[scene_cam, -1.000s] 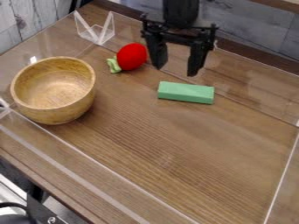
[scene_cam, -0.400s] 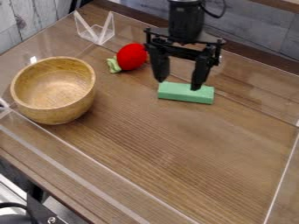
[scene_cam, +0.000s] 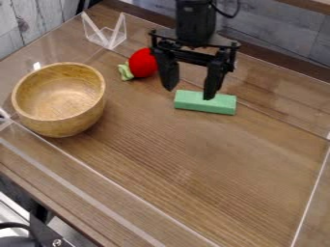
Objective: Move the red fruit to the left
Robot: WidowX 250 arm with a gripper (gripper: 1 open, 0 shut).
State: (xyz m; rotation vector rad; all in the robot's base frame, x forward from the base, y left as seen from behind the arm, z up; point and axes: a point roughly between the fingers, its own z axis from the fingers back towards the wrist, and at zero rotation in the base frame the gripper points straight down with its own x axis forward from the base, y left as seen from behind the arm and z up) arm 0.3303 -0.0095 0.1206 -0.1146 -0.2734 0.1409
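The red fruit (scene_cam: 142,63) lies on the wooden table at the back, its green leafy end pointing left. My gripper (scene_cam: 190,88) hangs just right of it, open, black fingers pointing down with nothing between them. One fingertip (scene_cam: 169,83) is close beside the fruit's right side, the other (scene_cam: 213,94) stands over the back of the green block. I cannot tell whether the left finger touches the fruit.
A flat green rectangular block (scene_cam: 206,101) lies under the gripper's right finger. A wooden bowl (scene_cam: 58,97) stands at the left. Clear plastic walls (scene_cam: 103,34) ring the table.
The gripper has shifted left and lowered, moving from beside the fruit toward the green block and then back closer to the fruit. The fruit, block and bowl have stayed put.
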